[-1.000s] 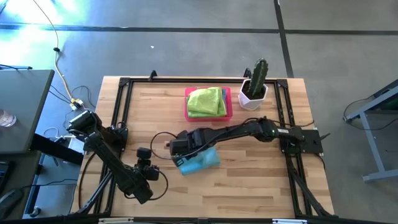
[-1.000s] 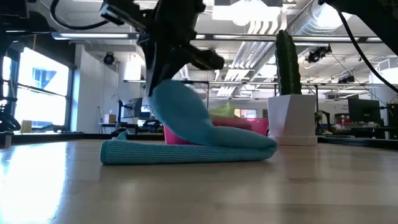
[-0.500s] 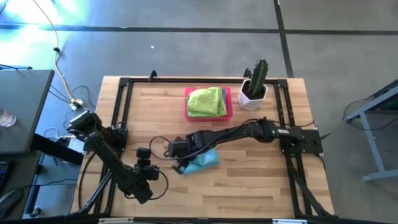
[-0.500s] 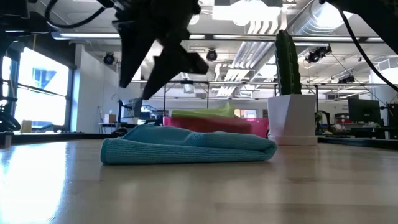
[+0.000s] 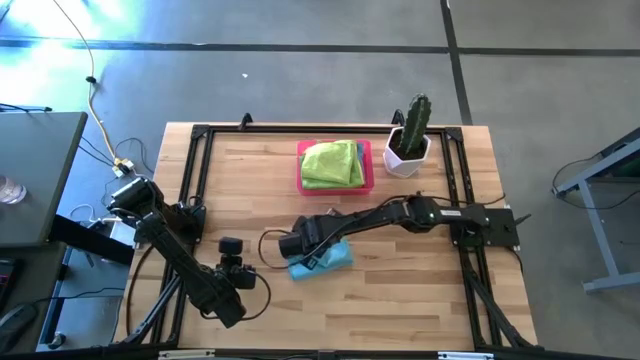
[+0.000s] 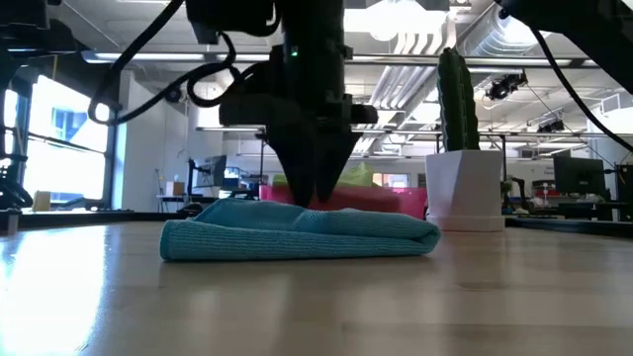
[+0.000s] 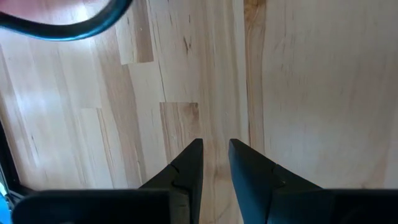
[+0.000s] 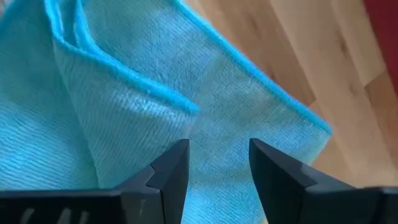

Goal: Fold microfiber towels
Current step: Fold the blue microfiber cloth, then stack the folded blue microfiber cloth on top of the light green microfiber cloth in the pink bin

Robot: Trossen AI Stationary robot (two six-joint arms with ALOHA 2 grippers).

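Hovering the right hand (image 6: 315,203) right over the folded blue towel (image 5: 322,258), lying mid-tabletop (image 5: 400,310) at about 6 o'clock from the pink tray (image 5: 367,180). Fingers parted, grasping nothing. Just let go of the fold, now moving more sideways than down. Left hand (image 7: 215,163) waiting at 9 o'clock of the towel, slightly parted, empty.
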